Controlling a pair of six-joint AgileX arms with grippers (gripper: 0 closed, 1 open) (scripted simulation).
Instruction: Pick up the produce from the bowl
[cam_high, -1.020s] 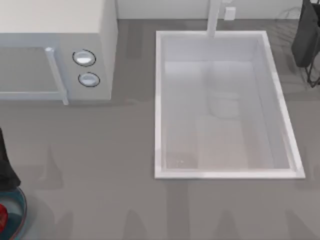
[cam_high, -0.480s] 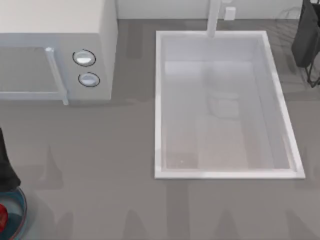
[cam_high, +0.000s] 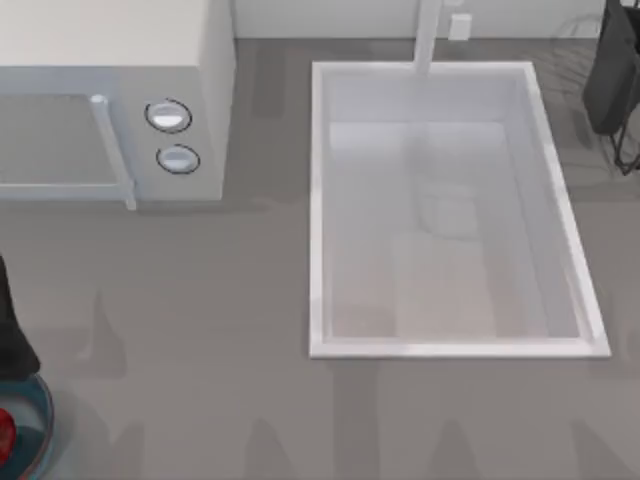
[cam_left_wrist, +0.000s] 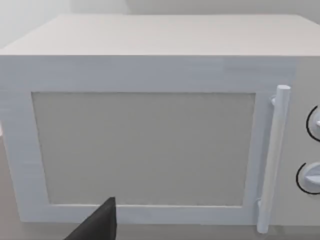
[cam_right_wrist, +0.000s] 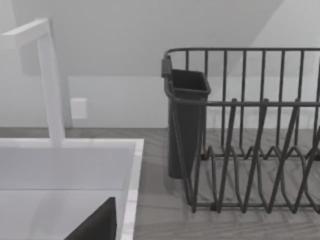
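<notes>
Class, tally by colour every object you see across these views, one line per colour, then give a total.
White: 3, microwave, sink, tap
Red: 1, fruit
Blue: 1, bowl
Dark grey: 1, dish rack
Total: 6

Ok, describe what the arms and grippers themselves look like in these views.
Little shows. The left arm is a matte black, smooth wedge at the top view's left edge, above the bowl. Each wrist view shows one dark, pointed finger tip of the same black finish. No cables or markings are visible.
</notes>
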